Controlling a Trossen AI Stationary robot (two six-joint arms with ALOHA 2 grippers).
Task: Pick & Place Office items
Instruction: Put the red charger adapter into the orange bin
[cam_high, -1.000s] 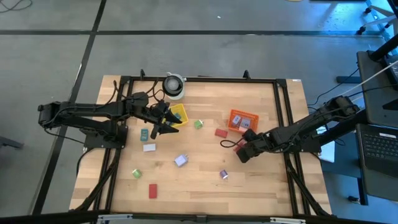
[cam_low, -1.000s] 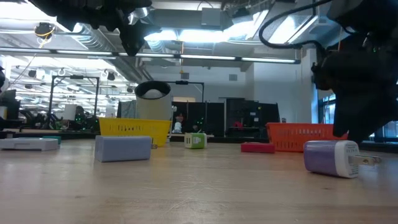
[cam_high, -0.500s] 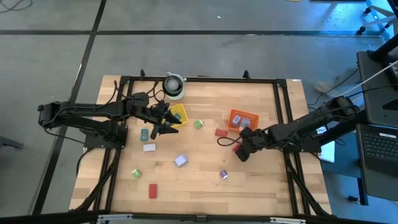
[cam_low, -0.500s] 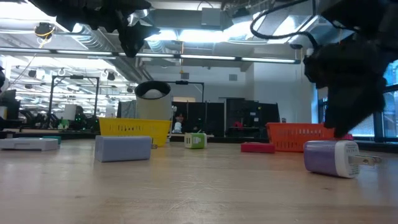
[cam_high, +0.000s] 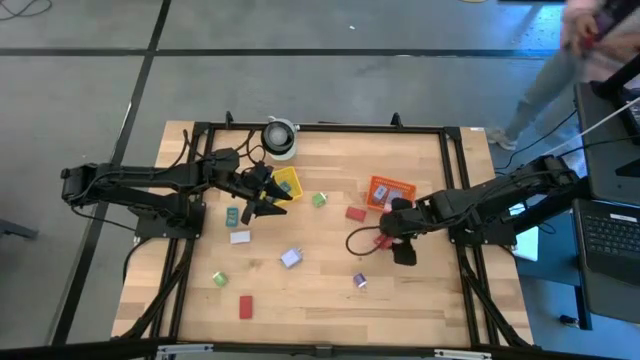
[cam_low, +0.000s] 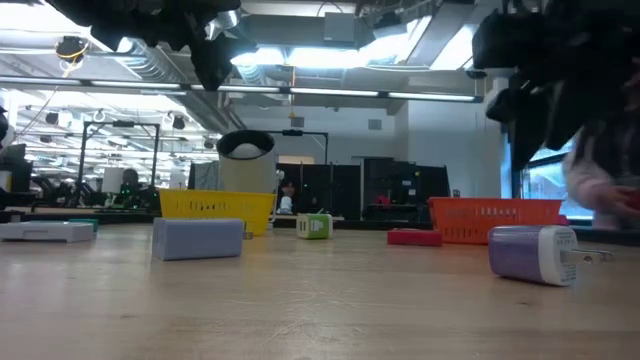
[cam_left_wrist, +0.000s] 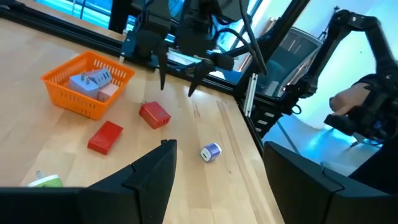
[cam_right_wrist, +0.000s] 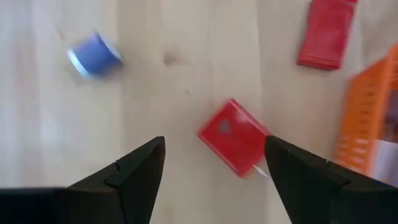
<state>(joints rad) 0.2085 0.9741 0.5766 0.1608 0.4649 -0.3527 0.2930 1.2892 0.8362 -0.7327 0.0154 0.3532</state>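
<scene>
My right gripper (cam_right_wrist: 211, 171) is open and points down over a small red block (cam_right_wrist: 233, 146) that lies flat on the table. Its fingers stand on either side of the block, above it. From the left wrist view the gripper (cam_left_wrist: 176, 87) hangs clear above that block (cam_left_wrist: 154, 115). My left gripper (cam_high: 262, 200) is open and empty, raised beside the yellow basket (cam_high: 287, 183). A lavender plug (cam_right_wrist: 93, 55) and a flat red block (cam_right_wrist: 326, 31) lie near the right gripper. Other small items lie scattered: a green one (cam_high: 319, 200), a white one (cam_high: 240, 237), a teal one (cam_high: 232, 215).
The orange basket (cam_high: 390, 192) holds a few items and stands just beyond the right gripper. A white roll (cam_high: 280, 137) stands at the far edge. A lavender block (cam_high: 291, 258), a green item (cam_high: 219, 279) and a red block (cam_high: 246, 305) lie nearer. A person (cam_high: 590, 40) walks past the table's far right corner.
My right gripper has risen from table height near the red block and swung a little toward the far edge, so that it now hangs above the block. A person has walked into view at the far right. My left arm has kept still.
</scene>
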